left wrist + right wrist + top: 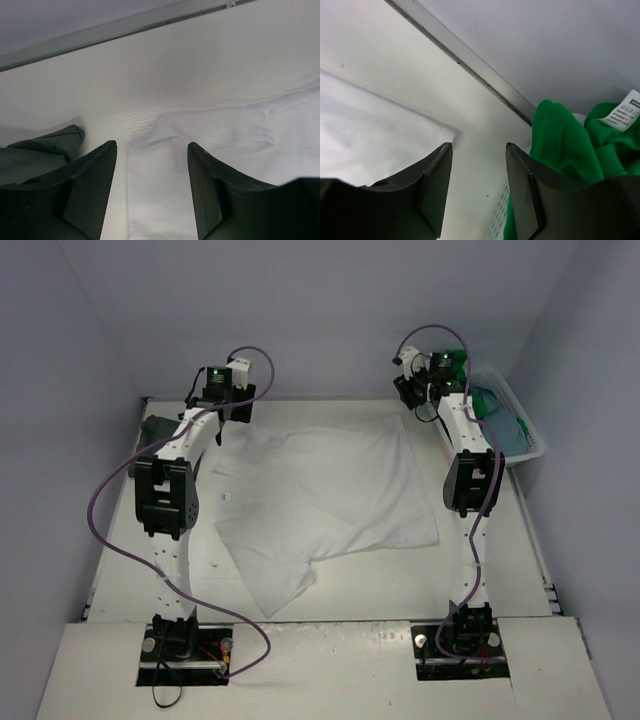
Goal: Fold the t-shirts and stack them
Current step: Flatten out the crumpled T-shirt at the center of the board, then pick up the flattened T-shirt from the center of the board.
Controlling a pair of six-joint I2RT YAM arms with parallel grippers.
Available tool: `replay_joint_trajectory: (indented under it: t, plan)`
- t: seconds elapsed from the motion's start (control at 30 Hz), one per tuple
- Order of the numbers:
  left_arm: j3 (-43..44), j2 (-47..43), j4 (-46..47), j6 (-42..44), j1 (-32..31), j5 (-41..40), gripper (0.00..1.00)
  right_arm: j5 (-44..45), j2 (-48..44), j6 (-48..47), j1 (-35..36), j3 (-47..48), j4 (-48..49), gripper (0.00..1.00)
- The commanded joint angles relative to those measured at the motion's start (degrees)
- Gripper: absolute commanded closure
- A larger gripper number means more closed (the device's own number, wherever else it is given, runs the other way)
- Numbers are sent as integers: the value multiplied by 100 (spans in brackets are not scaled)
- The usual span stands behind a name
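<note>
The white t-shirt (330, 495) lies spread across the middle of the table (400, 590), partly folded into a rough rectangle, with one loose flap trailing off its near-left corner toward the arm bases. Over its far-left corner hangs the left gripper (151, 145), jaws spread and nothing between them. In the left wrist view the two dark fingers (90, 190) frame a rumpled, doubled-over bit of the white cloth just below them, and I cannot tell whether the tips touch it. Just left of that same corner sits the dark grey t-shirt (40, 155), folded into a rough rectangle close beside the left finger and parted from the white cloth by a strip of bare table. Off the white t-shirt's far-right corner hangs the right gripper (479, 145), likewise spread and empty; its fingers straddle bare table, with the shirt's corner edge to one side of them. On the other side, right of the white t-shirt and apart from it, the green t-shirt (560, 145) is heaped in the white slotted basket (528, 455), crowding the right gripper's outer finger. A white printed label (626, 112) sticks up from the green folds. Beyond the white t-shirt's far edge a grey metal rail (465, 55) runs along the foot of the back wall. Purple cables (93, 505) loop out from both arms — the left one bows outward, left of the white t-shirt, and the right one hangs close along its arm on the shirt's right.
</note>
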Motion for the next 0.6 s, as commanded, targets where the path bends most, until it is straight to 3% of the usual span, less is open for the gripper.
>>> replay_joint_trajectory:
  t: [0.0,0.3,0.57]
  plan:
    - [35,-509,-60,-140,17,278,47,-472,248,25,-104,470,-156,56]
    - [-79,-456,-113,-158,8,534,47,-1052,635,-63,-86,532,-253,54]
    - [-176,-342,-77,-140,8,551,47,-983,1048,-159,-33,936,-254,52]
